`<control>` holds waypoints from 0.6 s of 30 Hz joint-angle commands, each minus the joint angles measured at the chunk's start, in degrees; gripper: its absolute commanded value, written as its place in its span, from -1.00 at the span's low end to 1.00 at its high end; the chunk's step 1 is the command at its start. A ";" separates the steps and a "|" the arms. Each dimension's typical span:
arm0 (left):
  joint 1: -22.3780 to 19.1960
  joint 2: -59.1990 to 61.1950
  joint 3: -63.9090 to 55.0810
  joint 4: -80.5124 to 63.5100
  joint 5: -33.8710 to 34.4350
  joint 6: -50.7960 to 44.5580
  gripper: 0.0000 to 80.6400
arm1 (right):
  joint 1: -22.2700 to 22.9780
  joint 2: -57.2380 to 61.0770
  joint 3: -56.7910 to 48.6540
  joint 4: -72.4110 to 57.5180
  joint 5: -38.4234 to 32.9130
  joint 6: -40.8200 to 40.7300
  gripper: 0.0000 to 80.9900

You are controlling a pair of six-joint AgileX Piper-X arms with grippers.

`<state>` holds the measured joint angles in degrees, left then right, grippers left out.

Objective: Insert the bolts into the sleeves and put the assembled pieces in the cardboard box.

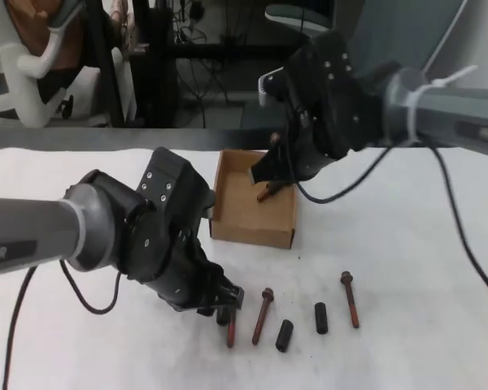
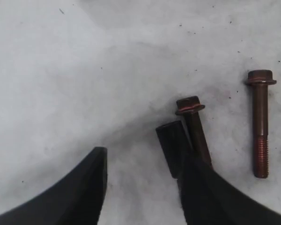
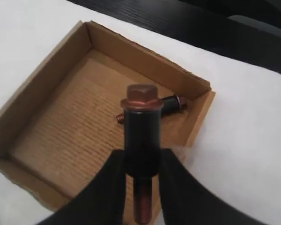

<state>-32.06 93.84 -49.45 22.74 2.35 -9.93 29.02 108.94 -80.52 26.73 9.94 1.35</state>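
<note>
While R gripper (image 3: pixel 140 161) is clamped on a bolt+sleeve piece (image 3: pixel 140 133) held over the cardboard box (image 3: pixel 145 61), a 2nd assembled piece (image 3: pixel 171 104) lies on the box floor near one wall. L gripper (image 2: pixel 145 161) is low over the bench (image 2: pixel 61 70), fingers spread. A loose sleeve (image 2: pixel 172 147) & bolt (image 2: pixel 193 123) lie side by side just beside one finger. Another bolt (image 2: pixel 260 126) lies apart.

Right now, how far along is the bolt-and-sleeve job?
Done: one assembled piece lies in the cardboard box. In hand: the right gripper holds a second assembled piece above the box, not yet released. Left: three bolts and three sleeves lie loose on the table. The open left gripper is down beside one such pair.
</note>
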 commanded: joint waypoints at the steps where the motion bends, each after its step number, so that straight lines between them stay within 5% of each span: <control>1: -0.03 0.69 -0.51 0.64 -0.93 -0.32 0.11 | -0.35 3.15 -2.97 1.99 0.09 -0.55 -0.99; 7: -0.03 2.13 -0.51 -0.28 -0.37 -2.38 0.11 | -0.70 6.94 -4.15 1.68 -0.10 -0.55 -0.95; 13: -0.09 4.21 -1.04 -0.70 3.13 -3.52 0.11 | -0.70 7.31 -4.15 1.95 0.22 -0.08 -0.05; 18: -0.09 4.37 -2.66 0.41 5.90 -4.28 0.11 | -0.70 7.31 -4.15 2.66 0.23 -0.09 -0.03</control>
<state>-32.06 98.40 -50.76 22.42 7.18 -13.75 28.59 116.72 -84.04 29.24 10.35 1.35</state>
